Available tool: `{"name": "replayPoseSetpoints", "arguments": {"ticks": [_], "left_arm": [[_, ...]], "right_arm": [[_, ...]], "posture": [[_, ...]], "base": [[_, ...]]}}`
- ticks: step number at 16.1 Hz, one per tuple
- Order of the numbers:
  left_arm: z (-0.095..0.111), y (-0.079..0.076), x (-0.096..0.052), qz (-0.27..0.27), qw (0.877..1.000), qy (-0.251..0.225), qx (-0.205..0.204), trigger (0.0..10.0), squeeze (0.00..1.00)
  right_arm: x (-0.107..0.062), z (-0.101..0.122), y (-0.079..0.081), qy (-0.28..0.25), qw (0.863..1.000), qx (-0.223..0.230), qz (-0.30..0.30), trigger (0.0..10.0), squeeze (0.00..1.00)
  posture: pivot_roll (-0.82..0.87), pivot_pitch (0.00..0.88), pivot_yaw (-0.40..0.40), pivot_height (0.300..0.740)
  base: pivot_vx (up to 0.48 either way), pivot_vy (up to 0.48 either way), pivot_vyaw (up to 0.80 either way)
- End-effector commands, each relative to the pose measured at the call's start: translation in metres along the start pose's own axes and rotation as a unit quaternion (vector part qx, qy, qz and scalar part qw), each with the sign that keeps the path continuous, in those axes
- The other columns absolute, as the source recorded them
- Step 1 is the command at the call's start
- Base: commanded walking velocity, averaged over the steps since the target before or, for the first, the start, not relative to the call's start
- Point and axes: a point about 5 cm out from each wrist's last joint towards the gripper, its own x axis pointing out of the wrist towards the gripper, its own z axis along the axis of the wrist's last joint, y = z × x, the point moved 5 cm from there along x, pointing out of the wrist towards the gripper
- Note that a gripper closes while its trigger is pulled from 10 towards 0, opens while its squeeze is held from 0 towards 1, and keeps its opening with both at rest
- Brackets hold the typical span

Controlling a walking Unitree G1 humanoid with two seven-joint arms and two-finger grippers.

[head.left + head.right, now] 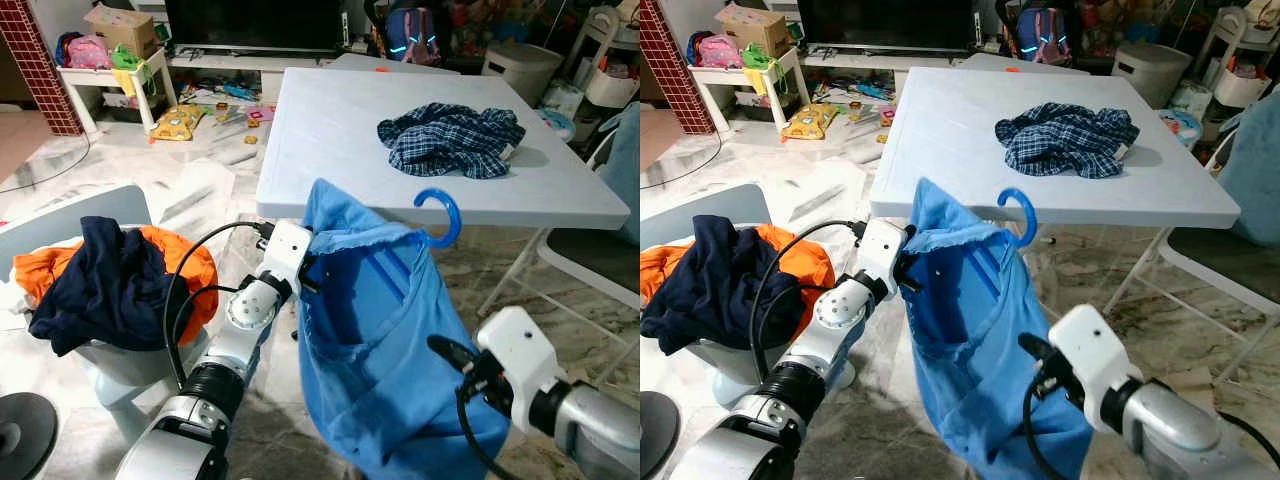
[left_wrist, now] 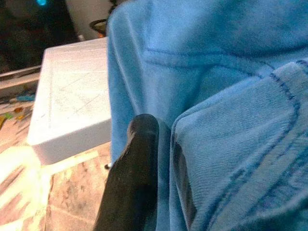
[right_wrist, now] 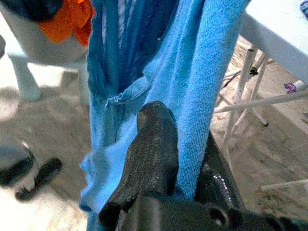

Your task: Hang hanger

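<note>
Left eye view has a blue garment (image 1: 380, 350) hanging in the air just in front of the near edge of the white tabletop (image 1: 330, 150), held up between both arms. A blue hanger (image 1: 440, 215) sits inside it; its curved hook sticks up out of the cloth and overlaps the tabletop's front edge in the picture. The left gripper (image 1: 310, 275) grips the garment's upper edge at the side farther from the hook, below the tabletop's near left corner. In the left wrist view one black finger (image 2: 134, 173) lies flat against the blue cloth; the other finger is hidden behind the fabric, so the pinch looks closed on the garment. The right gripper (image 1: 445, 350) is lower, below the hook and well under the tabletop's edge, against the garment's side. In the right wrist view its two fingers (image 3: 154, 159) have a fold of the blue cloth clamped between them.

On the tabletop, toward its far right part, lies a crumpled plaid shirt (image 1: 450, 138). Left of the tabletop, on the floor, stands a plastic chair (image 1: 120, 375) heaped with orange and dark navy clothes (image 1: 105, 280).
</note>
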Motion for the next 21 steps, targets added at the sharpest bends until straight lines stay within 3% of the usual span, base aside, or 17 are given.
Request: {"name": "replayPoseSetpoints", "arguments": {"ticks": [1,4,7,10,12,16,21], "left_arm": [[0.011,0.013,0.005,0.024,1.000,-0.011,0.006,0.0,0.00],[0.015,0.016,0.006,0.030,0.999,-0.014,0.009,0.0,0.00],[0.014,0.020,0.008,0.035,0.999,-0.010,0.012,0.0,0.00],[0.012,0.019,0.007,0.034,0.999,-0.005,0.011,0.0,0.00],[0.011,0.021,0.007,0.035,0.999,-0.002,0.012,0.0,0.00],[0.005,0.017,0.008,0.025,1.000,0.012,0.002,0.0,0.00],[0.002,0.006,0.010,-0.003,1.000,0.019,-0.019,0.0,0.00]], "right_arm": [[-0.006,-0.006,-0.009,0.014,0.999,-0.031,-0.014,10.0,0.00],[-0.016,-0.019,-0.015,0.044,0.997,-0.055,-0.009,10.0,0.00],[-0.046,-0.051,-0.036,0.124,0.987,-0.095,-0.019,10.0,0.00],[-0.070,-0.058,-0.045,0.147,0.982,-0.116,-0.007,10.0,0.00],[-0.093,-0.055,-0.048,0.144,0.984,-0.107,0.006,10.0,0.00],[-0.145,-0.026,-0.047,0.101,0.986,-0.124,0.041,10.0,0.00],[-0.164,-0.004,-0.025,0.056,0.985,-0.131,0.102,10.0,0.00]], "posture": [[-0.04,0.000,-0.030,0.740],[-0.04,0.000,-0.034,0.740],[-0.05,0.000,-0.037,0.740],[-0.05,0.000,-0.038,0.740],[-0.06,0.000,-0.038,0.740],[-0.08,0.000,-0.032,0.740],[-0.09,0.000,-0.027,0.740]], "base": [[0.000,0.000,0.00],[0.000,0.000,0.00],[0.000,0.000,0.00],[0.000,0.000,0.00],[0.000,0.000,0.00],[0.000,0.000,0.00],[0.000,0.000,0.00]]}}
